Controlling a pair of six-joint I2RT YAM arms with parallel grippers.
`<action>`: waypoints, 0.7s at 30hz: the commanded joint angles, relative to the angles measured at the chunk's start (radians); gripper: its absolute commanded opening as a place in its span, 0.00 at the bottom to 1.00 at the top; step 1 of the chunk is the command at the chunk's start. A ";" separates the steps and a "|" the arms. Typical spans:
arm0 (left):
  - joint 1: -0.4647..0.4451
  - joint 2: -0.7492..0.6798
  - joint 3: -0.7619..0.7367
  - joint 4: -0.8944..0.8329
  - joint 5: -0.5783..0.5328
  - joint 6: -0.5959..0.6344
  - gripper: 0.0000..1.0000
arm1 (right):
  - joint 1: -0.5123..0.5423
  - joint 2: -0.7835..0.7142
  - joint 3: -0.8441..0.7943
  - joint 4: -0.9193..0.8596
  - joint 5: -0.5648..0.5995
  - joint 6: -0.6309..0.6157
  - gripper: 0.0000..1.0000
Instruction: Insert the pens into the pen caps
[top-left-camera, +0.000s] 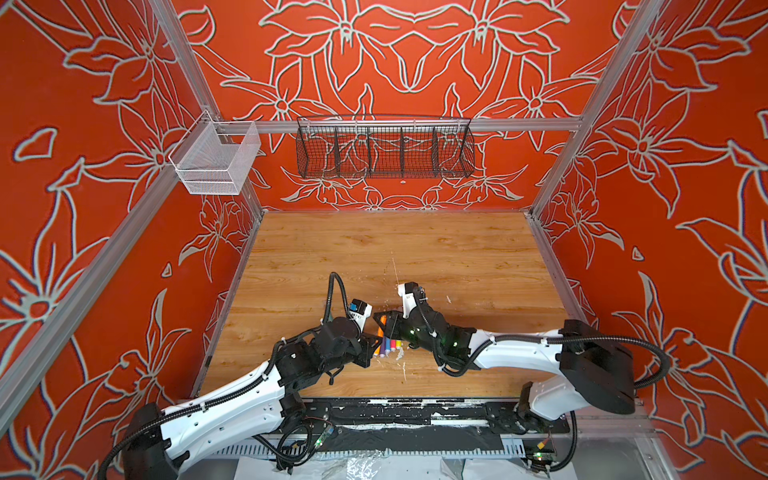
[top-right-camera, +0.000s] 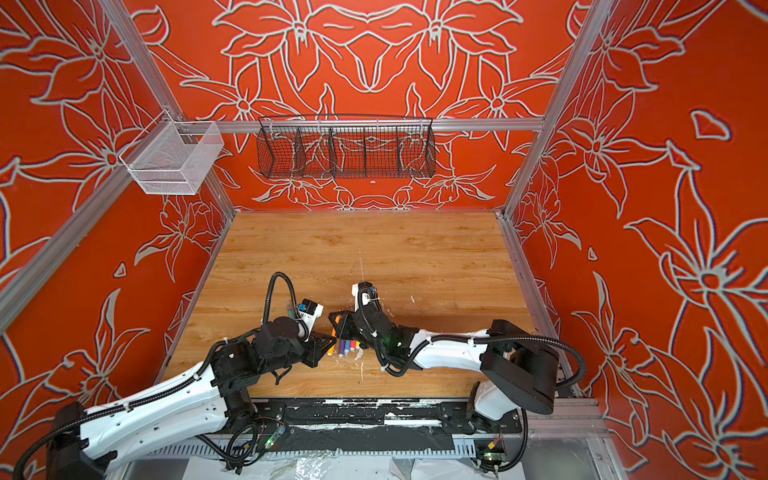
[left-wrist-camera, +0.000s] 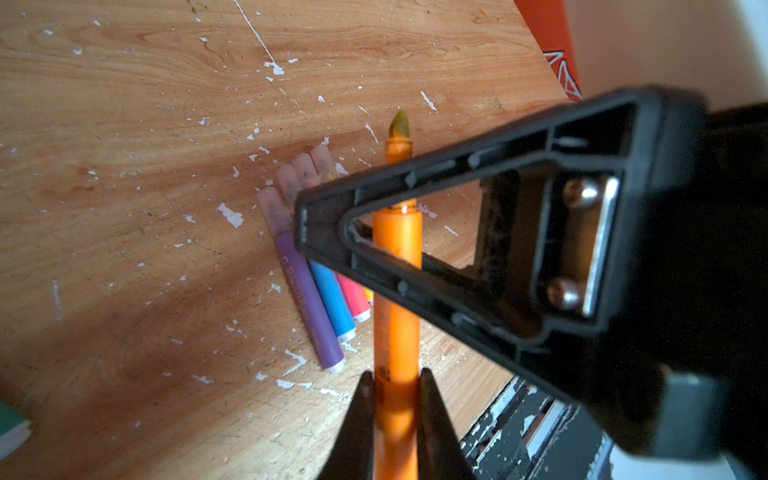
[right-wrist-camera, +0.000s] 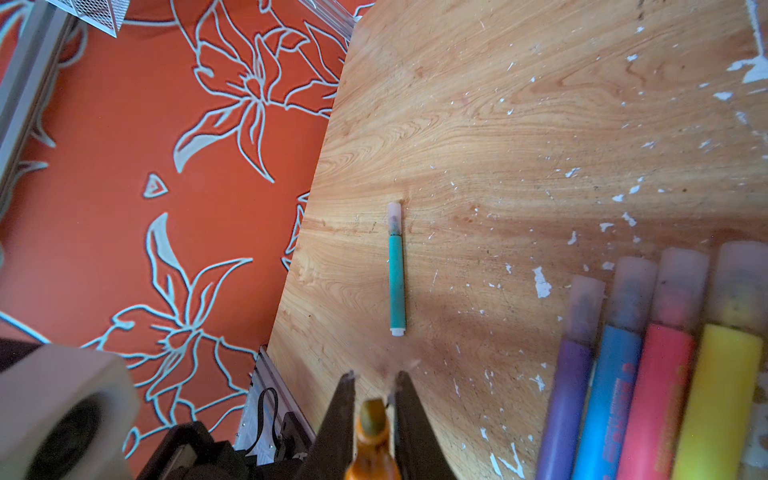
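My left gripper (left-wrist-camera: 395, 372) is clamped on the barrel of the orange pen (left-wrist-camera: 397, 249), and my right gripper (right-wrist-camera: 375, 374) is pinched shut on its bare tip end. In both top views we meet just below the middle of the frame, directly above four capped pens (top-left-camera: 390, 345) lying side by side.

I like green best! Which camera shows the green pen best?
The right wrist view: the green pen lies whole and capped on the table. In a top view it is only a green sliver beside a black cable. The left wrist view shows just its end at the lower left edge.
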 joint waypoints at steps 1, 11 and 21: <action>-0.009 0.016 0.011 0.072 0.004 0.007 0.22 | 0.018 -0.019 -0.008 0.054 0.007 0.032 0.04; -0.009 0.071 -0.013 0.200 0.032 0.003 0.25 | 0.026 -0.046 -0.022 0.083 0.022 0.042 0.01; -0.010 0.096 -0.021 0.216 -0.003 -0.015 0.00 | 0.030 -0.096 -0.042 0.044 0.064 0.012 0.20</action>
